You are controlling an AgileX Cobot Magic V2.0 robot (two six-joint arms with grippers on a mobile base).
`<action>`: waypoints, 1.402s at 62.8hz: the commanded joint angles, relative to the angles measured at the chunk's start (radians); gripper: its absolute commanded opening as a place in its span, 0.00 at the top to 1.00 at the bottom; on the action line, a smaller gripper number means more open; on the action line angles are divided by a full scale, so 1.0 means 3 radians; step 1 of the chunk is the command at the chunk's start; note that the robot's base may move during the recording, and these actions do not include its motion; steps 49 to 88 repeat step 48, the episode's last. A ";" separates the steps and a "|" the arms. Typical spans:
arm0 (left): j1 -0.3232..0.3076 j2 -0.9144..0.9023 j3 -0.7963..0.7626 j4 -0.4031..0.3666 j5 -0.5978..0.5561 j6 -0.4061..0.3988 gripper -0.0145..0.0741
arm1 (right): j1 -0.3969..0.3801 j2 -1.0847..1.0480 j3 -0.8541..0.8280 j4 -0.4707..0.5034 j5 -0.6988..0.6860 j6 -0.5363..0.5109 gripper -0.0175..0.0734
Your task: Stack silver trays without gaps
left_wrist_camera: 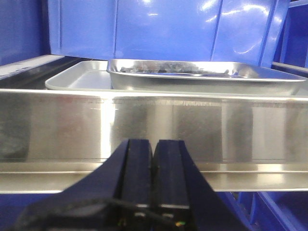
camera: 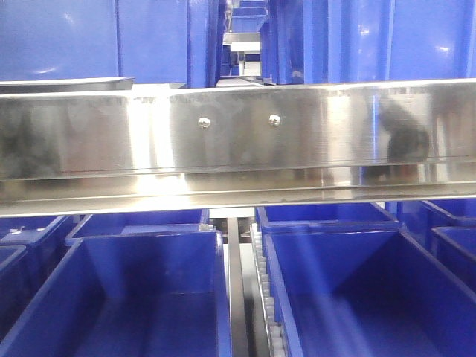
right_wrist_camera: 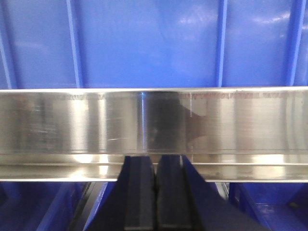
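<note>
Silver trays: two shallow stainless-steel pans with rounded corners and flat out-turned rims; the upper tray (left_wrist_camera: 202,77) rests flat on the lower tray (left_wrist_camera: 77,79), shifted to the right.
Tray position: beyond and above the left fingertips, behind the long reflective steel shelf rail (left_wrist_camera: 154,127).
Left gripper (left_wrist_camera: 153,163): black fingers pressed together, nothing between them, just short of the rail.
Right gripper (right_wrist_camera: 155,187): fingers likewise closed and empty, below the same rail (right_wrist_camera: 154,125); no tray in its view.
Surroundings: deep blue plastic bins (camera: 141,290) below the rail, more blue bins (left_wrist_camera: 163,29) behind the trays.
</note>
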 commanded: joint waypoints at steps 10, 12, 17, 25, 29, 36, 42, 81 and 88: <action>0.0006 -0.0119 -0.0016 0.0003 -0.0295 0.0009 0.89 | -0.0021 -0.0062 0.0000 0.0000 -0.0313 -0.0042 0.75; 0.0006 -0.0119 -0.0016 0.0003 -0.0295 0.0009 0.89 | -0.0021 -0.0062 0.0000 0.0000 -0.0309 -0.0042 0.75; 0.0006 -0.0119 -0.0016 0.0003 -0.0295 0.0009 0.89 | -0.0021 -0.0062 0.0000 0.0000 -0.0309 -0.0042 0.75; 0.0006 -0.0119 -0.0016 0.0003 -0.0295 0.0009 0.89 | -0.0021 -0.0062 0.0000 0.0000 -0.0309 -0.0042 0.75; 0.0006 -0.0119 -0.0016 0.0003 -0.0295 0.0009 0.89 | -0.0021 -0.0062 0.0000 0.0000 -0.0309 -0.0042 0.75; 0.0006 -0.0119 -0.0016 0.0003 -0.0295 0.0009 0.89 | -0.0021 -0.0062 0.0000 0.0000 -0.0309 -0.0042 0.75; 0.0006 -0.0119 -0.0016 0.0003 -0.0295 0.0009 0.89 | -0.0021 -0.0062 0.0000 0.0000 -0.0309 -0.0042 0.75; 0.0006 -0.0119 -0.0016 0.0003 -0.0295 0.0009 0.89 | -0.0021 -0.0062 0.0000 0.0000 -0.0309 -0.0042 0.75; 0.0006 -0.0119 -0.0016 0.0003 -0.0295 0.0009 0.89 | -0.0021 -0.0062 0.0000 0.0000 -0.0309 -0.0042 0.75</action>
